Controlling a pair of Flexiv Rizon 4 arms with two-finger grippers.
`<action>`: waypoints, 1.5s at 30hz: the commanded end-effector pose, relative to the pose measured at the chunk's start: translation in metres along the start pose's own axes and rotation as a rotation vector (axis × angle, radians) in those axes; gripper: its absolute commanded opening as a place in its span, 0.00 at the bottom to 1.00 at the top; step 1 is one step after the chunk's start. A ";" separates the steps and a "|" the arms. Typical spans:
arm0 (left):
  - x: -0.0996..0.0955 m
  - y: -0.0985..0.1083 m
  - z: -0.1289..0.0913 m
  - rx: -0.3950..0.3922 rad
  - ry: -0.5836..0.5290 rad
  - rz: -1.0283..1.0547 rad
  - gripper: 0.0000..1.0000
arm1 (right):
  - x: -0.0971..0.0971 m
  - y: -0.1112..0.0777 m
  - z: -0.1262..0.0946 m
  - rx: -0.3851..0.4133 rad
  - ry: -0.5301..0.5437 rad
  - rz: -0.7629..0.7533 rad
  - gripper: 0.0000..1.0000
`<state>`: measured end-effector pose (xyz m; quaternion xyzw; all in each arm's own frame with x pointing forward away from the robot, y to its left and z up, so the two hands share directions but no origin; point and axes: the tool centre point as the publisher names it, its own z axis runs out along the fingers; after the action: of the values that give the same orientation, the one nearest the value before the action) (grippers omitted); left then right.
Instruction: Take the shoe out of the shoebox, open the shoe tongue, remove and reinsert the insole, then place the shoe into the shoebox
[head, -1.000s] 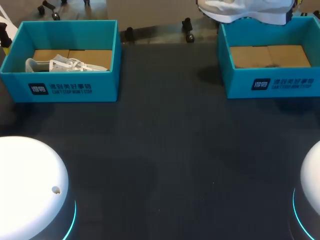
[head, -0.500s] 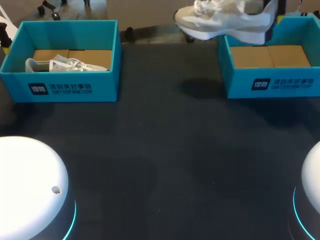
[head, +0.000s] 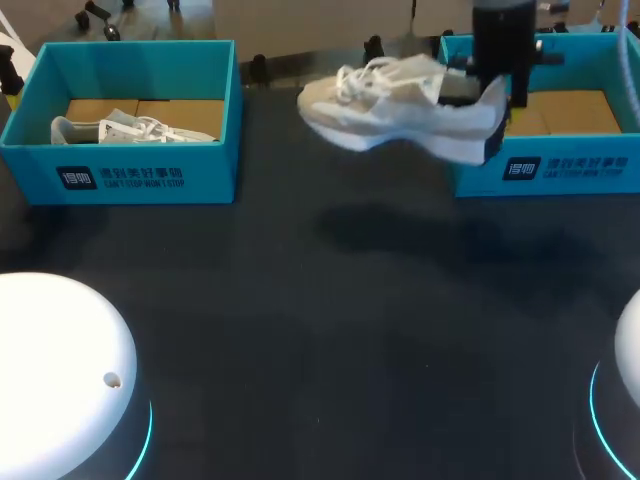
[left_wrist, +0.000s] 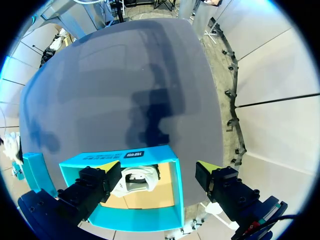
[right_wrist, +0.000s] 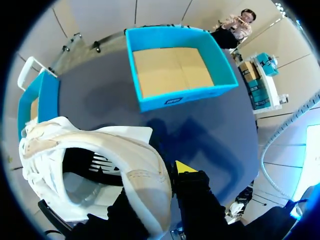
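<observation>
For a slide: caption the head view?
Right gripper holds a white shoe by its heel above the table, beside the right shoebox.

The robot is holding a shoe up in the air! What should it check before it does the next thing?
1. Grip on the shoe: ok, the right end effector pinches its heel collar.
2. Out of the right shoebox: ok, it hangs in the air, mostly over the table.
3. Landing spot underneath bare: ok.
4. Helper ready: ok, the left end effector is open, above the left shoebox holding the other shoe.
5. Insole lying flat inside: cannot tell.
</observation>
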<state>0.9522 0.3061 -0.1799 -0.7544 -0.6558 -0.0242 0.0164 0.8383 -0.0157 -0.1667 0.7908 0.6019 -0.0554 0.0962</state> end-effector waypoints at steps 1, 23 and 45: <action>0.000 -0.001 0.000 -0.002 0.002 0.000 1.00 | -0.003 -0.030 0.016 -0.076 0.049 -0.015 0.00; 0.000 -0.001 0.000 -0.002 0.002 0.000 1.00 | 0.019 -0.051 0.031 -0.034 0.032 -0.057 0.00; 0.000 -0.001 0.000 -0.002 0.002 0.000 1.00 | 0.090 -0.176 0.101 -0.006 0.048 -0.165 0.00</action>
<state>0.9522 0.3060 -0.1799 -0.7543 -0.6558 -0.0242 0.0164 0.6985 0.0827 -0.2902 0.7401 0.6673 -0.0403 0.0737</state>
